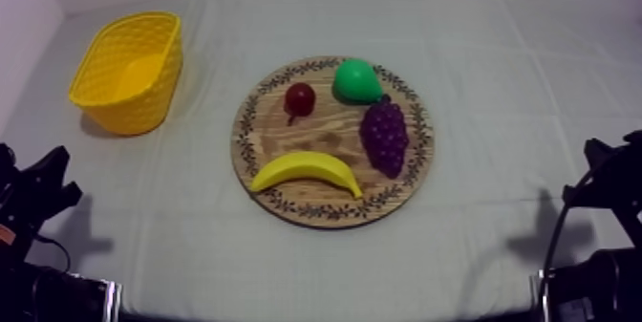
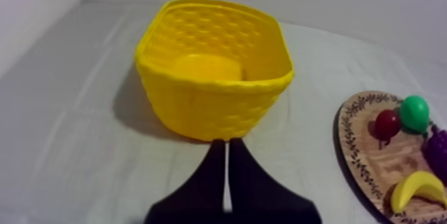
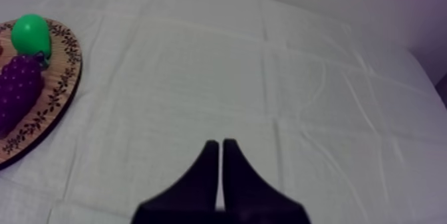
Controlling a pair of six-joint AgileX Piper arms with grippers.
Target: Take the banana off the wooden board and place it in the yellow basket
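Your left gripper [image 2: 227, 147] and right gripper [image 3: 220, 147] hover above the table, jaws pressed together in a narrow wedge, holding nothing. On the table [image 1: 506, 77] you'll find the yellow basket [image 1: 158, 92] far left, the wooden board [image 1: 320, 139] in the middle, and the banana [image 1: 304, 168] lying on the board's near part, well apart from both grippers.
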